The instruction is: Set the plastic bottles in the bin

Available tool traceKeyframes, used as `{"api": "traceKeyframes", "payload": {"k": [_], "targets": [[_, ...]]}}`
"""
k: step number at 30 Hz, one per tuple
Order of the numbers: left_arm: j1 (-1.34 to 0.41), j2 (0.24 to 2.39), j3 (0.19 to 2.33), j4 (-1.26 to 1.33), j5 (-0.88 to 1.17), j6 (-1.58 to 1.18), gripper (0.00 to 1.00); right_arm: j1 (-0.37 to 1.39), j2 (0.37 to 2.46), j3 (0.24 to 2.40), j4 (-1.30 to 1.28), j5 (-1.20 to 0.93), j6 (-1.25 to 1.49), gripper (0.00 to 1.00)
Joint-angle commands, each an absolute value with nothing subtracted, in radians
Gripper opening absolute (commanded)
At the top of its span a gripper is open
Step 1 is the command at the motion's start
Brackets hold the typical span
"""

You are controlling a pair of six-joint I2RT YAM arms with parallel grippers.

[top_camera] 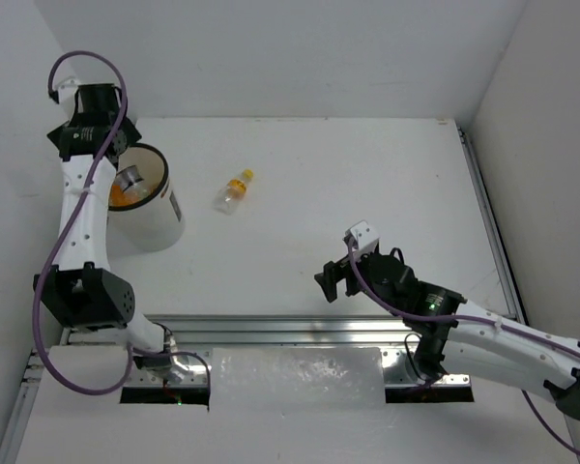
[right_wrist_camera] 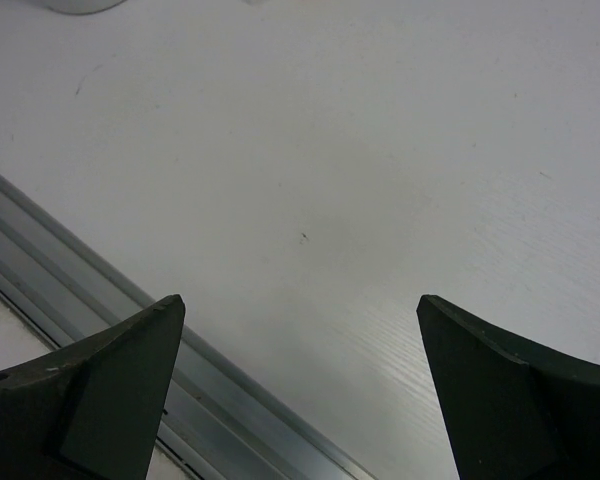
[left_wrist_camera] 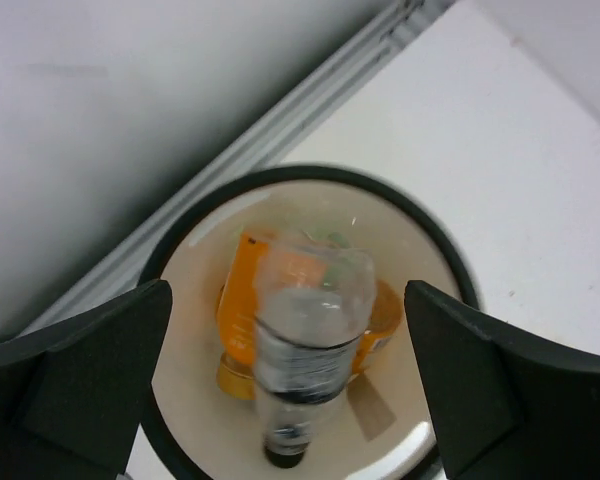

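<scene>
The white bin (top_camera: 153, 224) with a black rim stands at the left of the table. My left gripper (top_camera: 122, 162) hangs open right over its mouth. In the left wrist view the gripper (left_wrist_camera: 288, 292) is wide open above the bin's rim (left_wrist_camera: 310, 172). A clear bottle with a black cap (left_wrist_camera: 302, 335), blurred, is inside the bin, cap down, free of both fingers. It is over orange bottles (left_wrist_camera: 236, 320) at the bottom. One clear bottle with a yellow cap (top_camera: 234, 190) lies on the table right of the bin. My right gripper (top_camera: 334, 280) is open and empty.
In the right wrist view the gripper (right_wrist_camera: 300, 300) hovers over bare white table beside the metal rail (right_wrist_camera: 100, 290) at the near edge. White walls close the back and both sides. The left arm's links rise beside the bin.
</scene>
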State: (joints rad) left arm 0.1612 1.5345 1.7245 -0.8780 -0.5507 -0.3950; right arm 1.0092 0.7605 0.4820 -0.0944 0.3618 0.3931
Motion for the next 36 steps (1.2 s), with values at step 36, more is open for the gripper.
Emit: {"api": "traceKeyframes", "payload": {"k": [36], "targets": [[-0.252, 2.419, 2.145, -1.028, -0.221, -0.13, 0.8, 0.966, 0.65, 0.407, -0.141, 0.232, 0.436, 0.99]]}}
